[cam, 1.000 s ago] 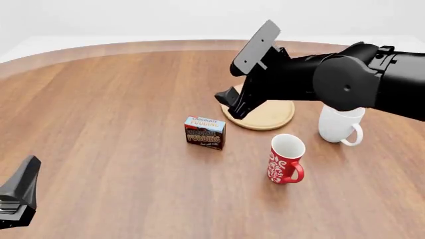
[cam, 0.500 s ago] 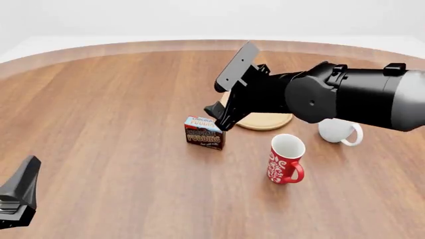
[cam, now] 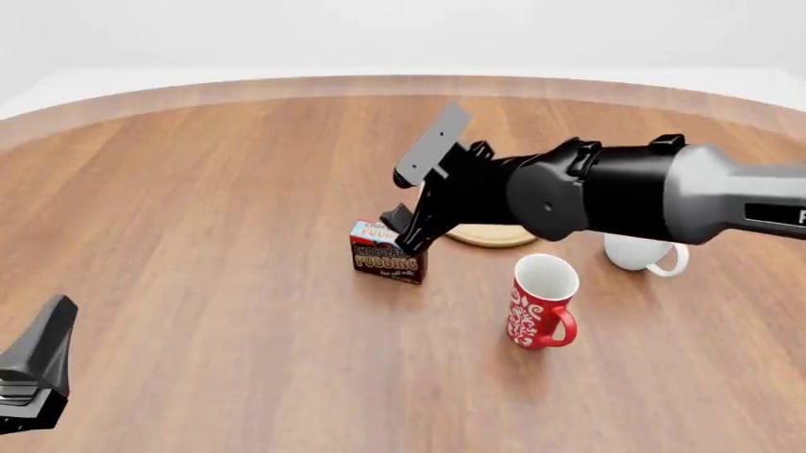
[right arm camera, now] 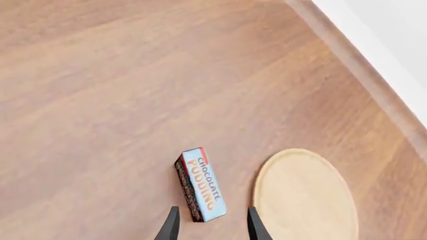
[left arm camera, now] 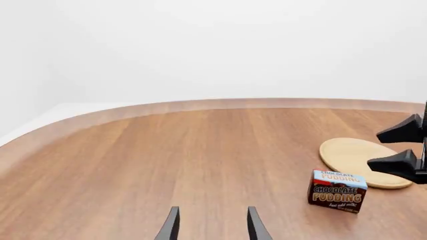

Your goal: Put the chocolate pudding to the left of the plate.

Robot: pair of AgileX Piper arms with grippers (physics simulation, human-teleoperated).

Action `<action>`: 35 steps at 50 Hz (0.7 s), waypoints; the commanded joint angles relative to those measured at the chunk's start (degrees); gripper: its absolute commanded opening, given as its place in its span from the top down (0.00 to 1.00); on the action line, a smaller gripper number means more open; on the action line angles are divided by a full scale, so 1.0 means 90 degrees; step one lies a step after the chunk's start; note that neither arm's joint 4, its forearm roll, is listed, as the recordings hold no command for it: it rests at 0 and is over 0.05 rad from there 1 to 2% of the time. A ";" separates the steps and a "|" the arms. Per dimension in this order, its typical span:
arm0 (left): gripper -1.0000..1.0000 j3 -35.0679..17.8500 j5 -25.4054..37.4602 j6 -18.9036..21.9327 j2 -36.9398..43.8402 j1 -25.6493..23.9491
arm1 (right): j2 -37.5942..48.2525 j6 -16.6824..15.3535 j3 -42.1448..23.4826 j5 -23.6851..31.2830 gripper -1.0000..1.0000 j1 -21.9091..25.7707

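The chocolate pudding is a small brown box with a blue top band, standing on the table just left of the wooden plate. The arm hides most of the plate in the front view. My right gripper is open and hovers right over the box's top right end. In the right wrist view the pudding lies just ahead of the open right gripper, with the plate beside it. My left gripper is open and empty, far to the front left. The left wrist view shows the pudding and plate.
A red mug with white patterns stands in front of the plate, to the right of the pudding. A white mug stands right of the plate, partly behind my right arm. Bare wooden tabletop lies left of the pudding.
My right arm has swung left and down, from above the plate to just over the pudding. The pudding, mugs and left gripper have not moved.
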 commanded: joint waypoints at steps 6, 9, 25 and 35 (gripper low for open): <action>0.00 0.0000 0.0000 0.0000 0.0000 0.0000 | 0.0411 0.0089 -0.0057 -0.0247 0.00 -0.0063; 0.00 0.0000 0.0000 0.0000 0.0000 0.0000 | 0.0450 0.0108 -0.0027 -0.0286 0.00 -0.0051; 0.00 0.0000 0.0000 0.0000 0.0000 0.0000 | 0.0728 0.0136 -0.0043 -0.0438 0.00 -0.0137; 0.00 0.0000 0.0000 0.0000 0.0000 0.0000 | 0.0852 0.0156 -0.0012 -0.0532 0.00 -0.0200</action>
